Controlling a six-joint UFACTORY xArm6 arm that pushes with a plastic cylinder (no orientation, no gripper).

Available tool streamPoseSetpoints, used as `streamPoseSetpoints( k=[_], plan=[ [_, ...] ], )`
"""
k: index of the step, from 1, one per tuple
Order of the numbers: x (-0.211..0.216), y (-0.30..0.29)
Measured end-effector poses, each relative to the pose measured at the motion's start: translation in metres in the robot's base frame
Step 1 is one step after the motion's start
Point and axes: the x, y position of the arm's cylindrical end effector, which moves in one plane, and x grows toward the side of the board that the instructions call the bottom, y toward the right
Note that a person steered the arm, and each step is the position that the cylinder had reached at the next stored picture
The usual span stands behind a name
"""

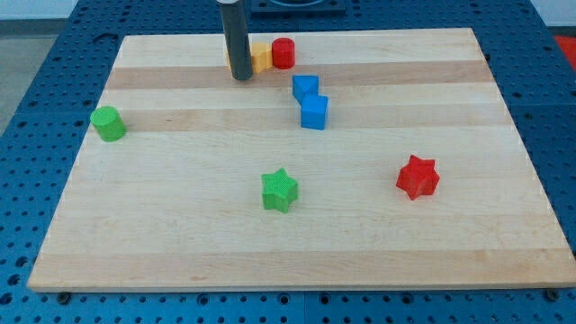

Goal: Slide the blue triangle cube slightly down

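Observation:
Two blue blocks sit together right of the board's upper middle. The upper blue block (305, 87) looks like the triangle one. A blue cube (314, 112) touches it just below and to the right. My tip (241, 77) rests on the board at the view's top, left of the blue blocks and apart from them. It stands right against a yellow block (261, 58), which the rod partly hides.
A red cylinder (283, 53) sits next to the yellow block at the top. A green cylinder (108, 123) is at the left edge. A green star (279, 190) lies at lower middle and a red star (418, 176) at the right. The wooden board (180, 234) lies on a blue perforated table.

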Motion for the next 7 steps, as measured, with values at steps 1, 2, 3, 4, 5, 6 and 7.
streamPoseSetpoints(
  k=[1, 2, 3, 4, 5, 6, 7],
  plan=[
    [0.0, 0.03],
    [0.014, 0.03],
    [0.014, 0.03],
    [0.011, 0.046],
    [0.008, 0.066],
    [0.009, 0.069],
    [0.009, 0.071]
  ],
)
